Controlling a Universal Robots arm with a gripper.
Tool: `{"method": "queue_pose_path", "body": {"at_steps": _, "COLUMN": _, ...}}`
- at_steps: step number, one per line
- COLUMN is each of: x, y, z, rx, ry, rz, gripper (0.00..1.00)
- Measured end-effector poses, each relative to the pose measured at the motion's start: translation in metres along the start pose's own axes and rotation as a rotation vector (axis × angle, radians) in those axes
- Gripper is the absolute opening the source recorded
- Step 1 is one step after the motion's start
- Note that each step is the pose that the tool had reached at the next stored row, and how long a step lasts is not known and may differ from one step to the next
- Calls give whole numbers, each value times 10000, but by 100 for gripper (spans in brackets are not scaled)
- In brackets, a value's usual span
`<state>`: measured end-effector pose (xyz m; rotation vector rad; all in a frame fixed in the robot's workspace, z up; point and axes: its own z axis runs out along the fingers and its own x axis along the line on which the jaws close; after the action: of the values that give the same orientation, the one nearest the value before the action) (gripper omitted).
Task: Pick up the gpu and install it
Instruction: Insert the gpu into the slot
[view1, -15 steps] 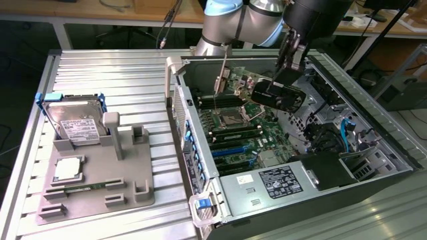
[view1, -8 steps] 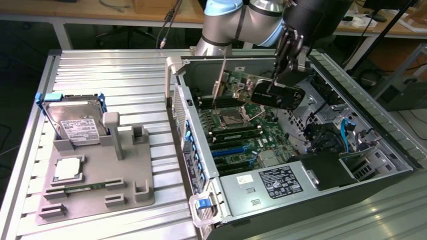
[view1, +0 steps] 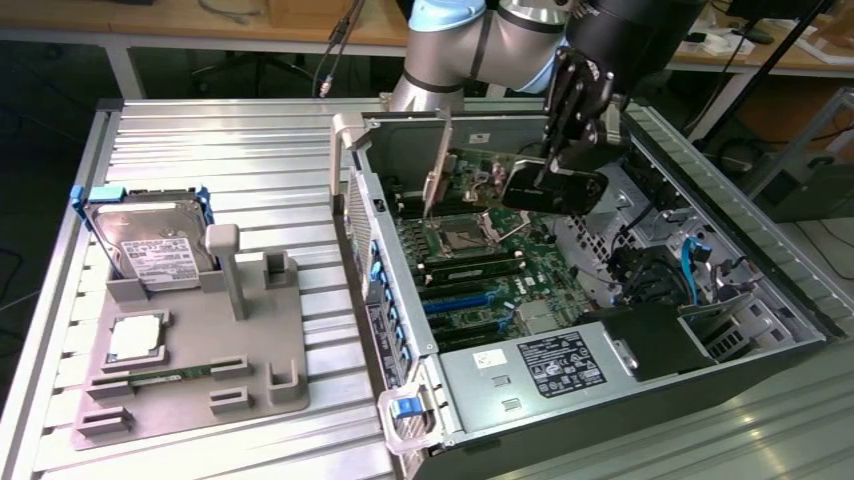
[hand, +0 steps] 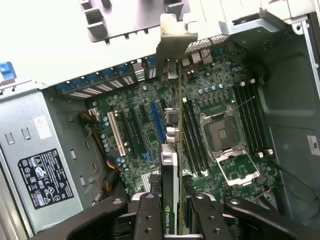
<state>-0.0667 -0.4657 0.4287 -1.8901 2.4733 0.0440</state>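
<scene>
Here the black, hard-edged tool (hand: 174, 204) is clamped on the gpu (hand: 170, 172), a flat, thin card seen edge-on in the wrist view, with a dark shroud face carrying a printed label and a narrow green board edge. One matte black finger (hand: 149, 212) presses on each side of it. The card's bent silver metal bracket (hand: 176, 37) sits at the far end, near the perforated rear wall of the open dark sheet-metal computer case (view1: 754, 240).

The gpu hangs inside the case above the green motherboard (hand: 220, 95), which is studded with small round capacitors. It runs between the long blue expansion slot (hand: 156, 120) and the square, silver-framed processor socket (hand: 222, 132). Whether its lower edge touches a slot cannot be told.

In the exterior view the card (view1: 442, 160) shows its broad side over the board, well apart from the grey moulded plastic holder (view1: 254, 350) on the ribbed aluminium bench (view1: 200, 130). That holder carries a silver hard drive with a white label (view1: 158, 250). A boxy grey power supply with a black sticker (hand: 45, 175) fills one corner of the case.
</scene>
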Motion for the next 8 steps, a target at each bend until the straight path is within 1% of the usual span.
{"method": "queue_pose_path", "body": {"at_steps": 3, "x": 0, "y": 0, "z": 0, "rx": -25, "ry": 3, "rz": -632, "gripper": 27}}
{"method": "queue_pose_path", "body": {"at_steps": 8, "x": 0, "y": 0, "z": 0, "rx": -59, "ry": 7, "rz": -1490, "gripper": 27}}
